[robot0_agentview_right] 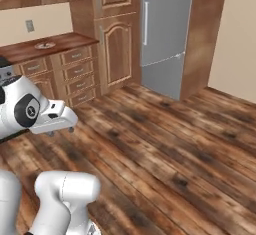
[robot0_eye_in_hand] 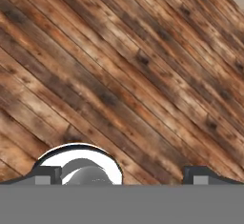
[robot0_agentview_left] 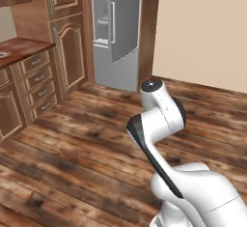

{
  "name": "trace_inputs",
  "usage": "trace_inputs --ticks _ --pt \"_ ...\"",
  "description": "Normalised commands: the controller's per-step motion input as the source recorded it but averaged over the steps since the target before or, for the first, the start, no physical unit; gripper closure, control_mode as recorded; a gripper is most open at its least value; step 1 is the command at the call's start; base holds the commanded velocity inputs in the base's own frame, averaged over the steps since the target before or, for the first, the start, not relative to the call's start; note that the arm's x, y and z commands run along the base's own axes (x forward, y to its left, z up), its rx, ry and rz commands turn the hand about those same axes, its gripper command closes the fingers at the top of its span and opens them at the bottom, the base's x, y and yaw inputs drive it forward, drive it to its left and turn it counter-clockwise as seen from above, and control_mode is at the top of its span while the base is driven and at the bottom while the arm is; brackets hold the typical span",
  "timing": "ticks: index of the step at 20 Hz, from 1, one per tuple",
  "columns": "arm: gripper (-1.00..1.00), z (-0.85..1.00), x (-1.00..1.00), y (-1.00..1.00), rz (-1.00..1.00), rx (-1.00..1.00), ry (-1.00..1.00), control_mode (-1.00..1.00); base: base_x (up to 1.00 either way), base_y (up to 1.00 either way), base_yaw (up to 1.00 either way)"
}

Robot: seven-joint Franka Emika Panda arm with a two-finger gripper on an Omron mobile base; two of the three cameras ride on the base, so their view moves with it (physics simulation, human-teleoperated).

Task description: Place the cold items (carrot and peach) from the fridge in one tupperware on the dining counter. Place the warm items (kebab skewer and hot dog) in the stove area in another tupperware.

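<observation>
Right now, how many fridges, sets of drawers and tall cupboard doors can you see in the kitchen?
Fridge: 1
Set of drawers: 1, with 4 drawers
Tall cupboard doors: 2
Total: 4

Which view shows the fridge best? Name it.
The right base view: the fridge stands ajar, handle and door seam visible. The left base view shows it farther off, door ajar. The hand view faces floor planks.
</observation>
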Motion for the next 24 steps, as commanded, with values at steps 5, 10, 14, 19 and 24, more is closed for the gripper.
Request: trace_inputs --ticks 5,10,14,19,24 --pt "-1.0 0.0 0.0 0.0 0.0 0.0 0.0 1.0 1.0 0.27 0.19" --pt "-1.0 0.0 0.0 0.0 0.0 0.0 0.0 1.0 1.0 0.26 0.11" --pt "-1.0 0.0 0.0 0.0 0.0 0.0 0.0 1.0 1.0 0.33 0.03" --pt "-1.0 0.0 0.0 0.0 0.0 0.0 0.0 1.0 1.0 0.34 -0.12" --pt "-1.0 0.0 0.0 0.0 0.0 0.0 0.0 1.0 1.0 0.49 -0.28"
